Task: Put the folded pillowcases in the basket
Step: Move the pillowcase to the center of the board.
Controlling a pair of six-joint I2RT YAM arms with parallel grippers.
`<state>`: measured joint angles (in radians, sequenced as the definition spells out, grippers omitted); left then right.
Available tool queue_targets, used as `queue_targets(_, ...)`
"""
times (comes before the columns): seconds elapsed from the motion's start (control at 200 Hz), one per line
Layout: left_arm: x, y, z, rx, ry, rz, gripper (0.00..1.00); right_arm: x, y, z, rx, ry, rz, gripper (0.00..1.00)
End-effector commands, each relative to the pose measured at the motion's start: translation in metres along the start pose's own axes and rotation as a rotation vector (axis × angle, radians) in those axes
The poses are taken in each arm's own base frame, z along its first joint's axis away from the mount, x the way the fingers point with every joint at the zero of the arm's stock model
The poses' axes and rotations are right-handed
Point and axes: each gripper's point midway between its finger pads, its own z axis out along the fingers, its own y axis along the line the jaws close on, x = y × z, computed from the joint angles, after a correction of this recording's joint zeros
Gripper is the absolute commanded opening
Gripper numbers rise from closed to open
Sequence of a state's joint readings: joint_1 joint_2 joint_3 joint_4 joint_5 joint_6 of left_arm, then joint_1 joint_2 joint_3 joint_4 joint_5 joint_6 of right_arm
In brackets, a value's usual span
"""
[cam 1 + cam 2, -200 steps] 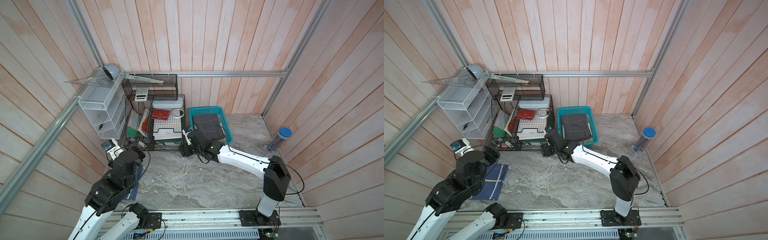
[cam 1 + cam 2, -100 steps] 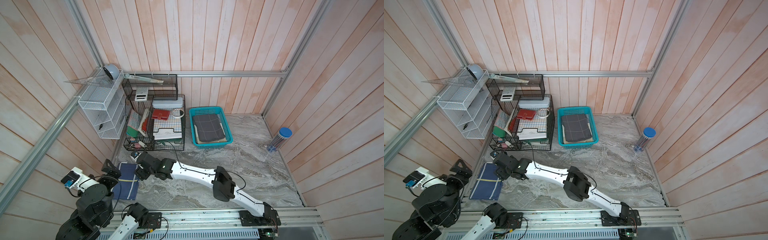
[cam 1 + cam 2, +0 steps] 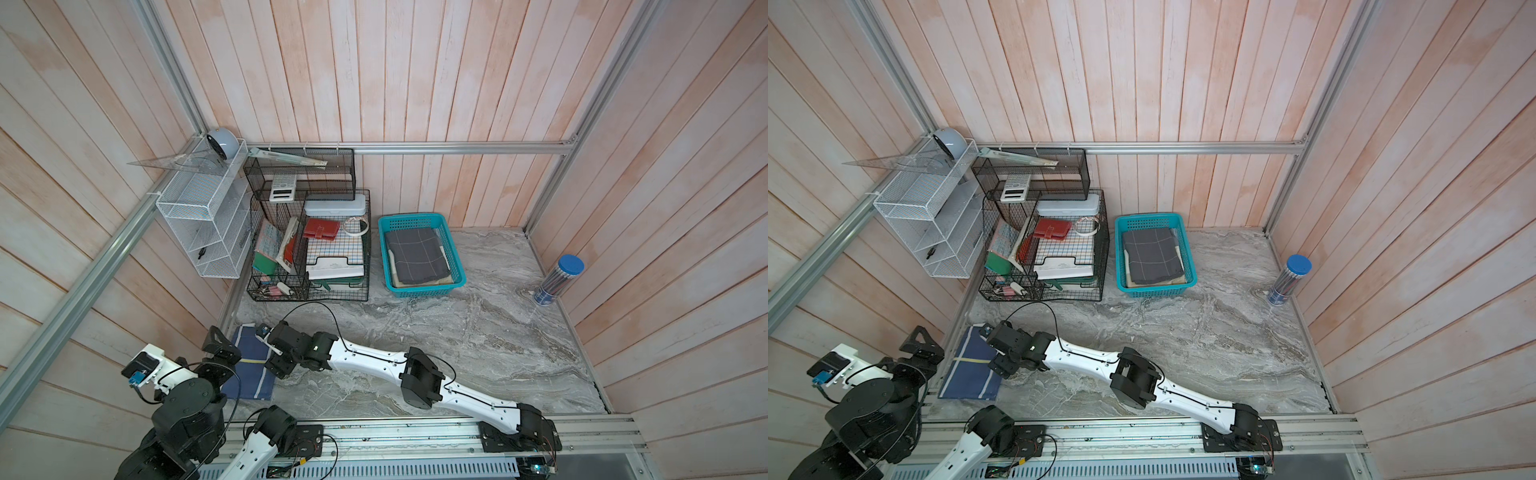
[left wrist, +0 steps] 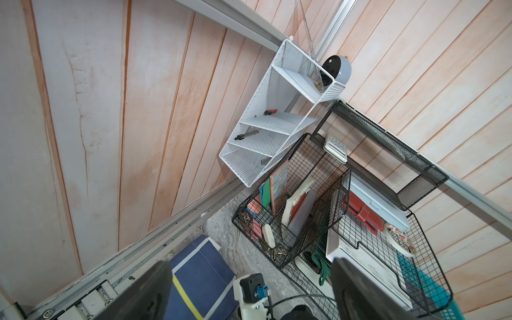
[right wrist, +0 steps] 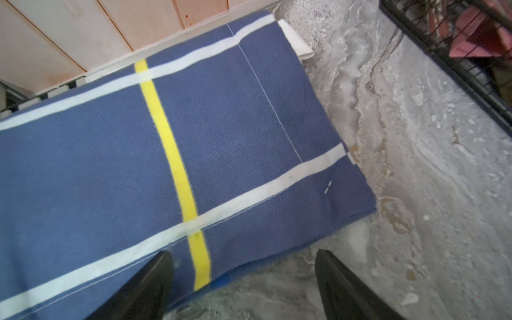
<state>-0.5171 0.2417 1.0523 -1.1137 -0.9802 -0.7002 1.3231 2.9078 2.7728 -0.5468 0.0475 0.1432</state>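
Scene: Two robot arms work a grey marble tabletop (image 3: 457, 332) walled in by pale wooden planks.
Pillowcase: The folded pillowcase (image 3: 251, 380), navy with white bands and one yellow stripe, lies flat on the marble at the table's front left corner, against the wall rail and well apart from the basket. A white layer peeks out at one corner in the right wrist view (image 5: 194, 138).
Right gripper: Stretched low across the table, the right gripper (image 5: 243, 259) stands with its jaws apart, one finger over the cloth's near edge and the other over bare marble. Whether either finger touches cannot be told.
Left gripper: Raised beside the left wall, the left gripper (image 4: 249, 266) has its jaws spread wide and holds nothing, facing the wire organisers.
Basket: The turquoise lattice basket (image 3: 419, 291) sits at the back of the table. Inside it lies a folded dark grey checked cloth (image 3: 417, 257) on a beige layer.
Surroundings: A black wire desk organiser (image 3: 340, 295) full of stationery stands just beside the basket. A white wire shelf rack (image 3: 199, 216) hangs on the left wall, and a blue-lidded pencil tube (image 3: 559, 280) stands near the right wall.
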Motion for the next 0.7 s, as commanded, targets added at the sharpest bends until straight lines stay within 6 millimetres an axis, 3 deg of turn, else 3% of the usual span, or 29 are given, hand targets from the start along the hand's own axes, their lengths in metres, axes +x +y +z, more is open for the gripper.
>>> queue_targets(0.0, 0.001, -0.002, 0.001, 0.010, -0.001, 0.008, 0.96, 0.010, 0.006, 0.008, 0.026, 0.008, -0.073, 0.88)
queue_targets(0.17, 0.002, -0.002, 0.001, 0.008, -0.001, 0.013, 0.97, 0.027, -0.016, 0.005, 0.148, 0.077, -0.090, 0.88)
queue_targets(0.375, 0.002, -0.002, 0.002, 0.002, 0.000, 0.019, 0.97, 0.033, -0.031, -0.022, 0.220, 0.105, -0.083, 0.87)
queue_targets(0.44, 0.003, -0.003, 0.003, 0.001, 0.004, 0.026, 0.97, 0.045, -0.039, -0.029, 0.253, 0.125, -0.072, 0.87)
queue_targets(0.45, 0.004, -0.003, 0.003, 0.000, 0.004, 0.027, 0.97, 0.036, -0.040, -0.038, 0.258, 0.106, -0.063, 0.87)
queue_targets(0.5, 0.004, -0.005, 0.004, -0.003, 0.007, 0.033, 0.98, 0.039, -0.052, -0.050, 0.316, 0.112, -0.036, 0.86)
queue_targets(0.575, 0.007, -0.008, 0.006, -0.005, 0.018, 0.047, 0.98, 0.052, -0.073, -0.070, 0.432, 0.137, -0.041, 0.86)
queue_targets(0.695, 0.012, -0.016, 0.012, -0.014, 0.043, 0.083, 0.99, 0.078, -0.091, -0.100, 0.491, 0.158, -0.070, 0.86)
